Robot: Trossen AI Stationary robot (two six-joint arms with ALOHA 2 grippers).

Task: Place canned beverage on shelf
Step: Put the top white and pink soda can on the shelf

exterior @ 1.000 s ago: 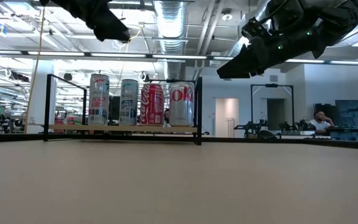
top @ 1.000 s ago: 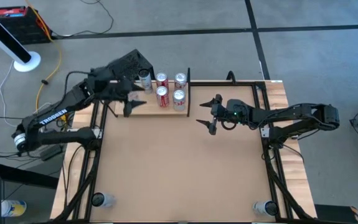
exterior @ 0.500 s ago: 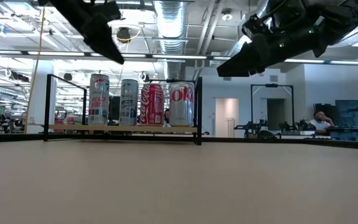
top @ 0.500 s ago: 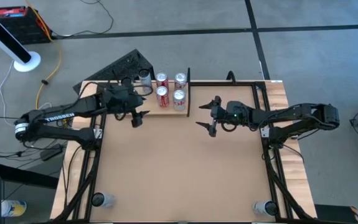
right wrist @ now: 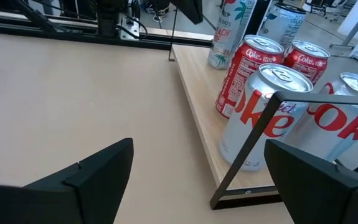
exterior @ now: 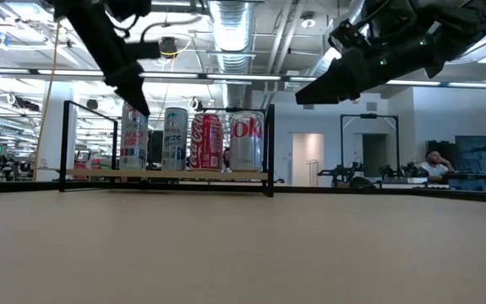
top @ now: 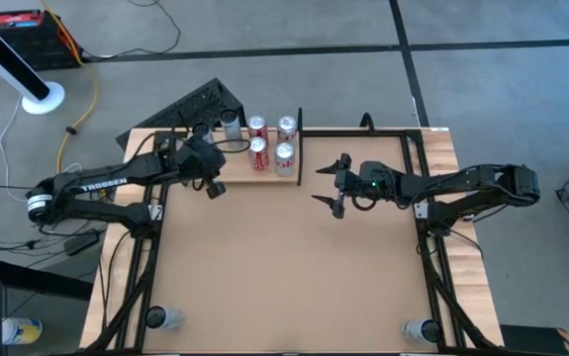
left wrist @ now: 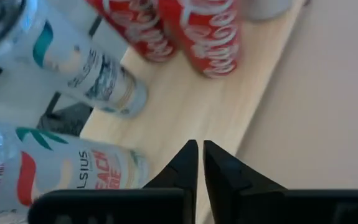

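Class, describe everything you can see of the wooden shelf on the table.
The shelf is a flat pale wood board with visible grain, lying at the table's far edge on the left arm's side. A thin black frame stands upright at its end. Six drink cans stand on it: white, red and silver. The left gripper, shut, hovers beside its near edge.
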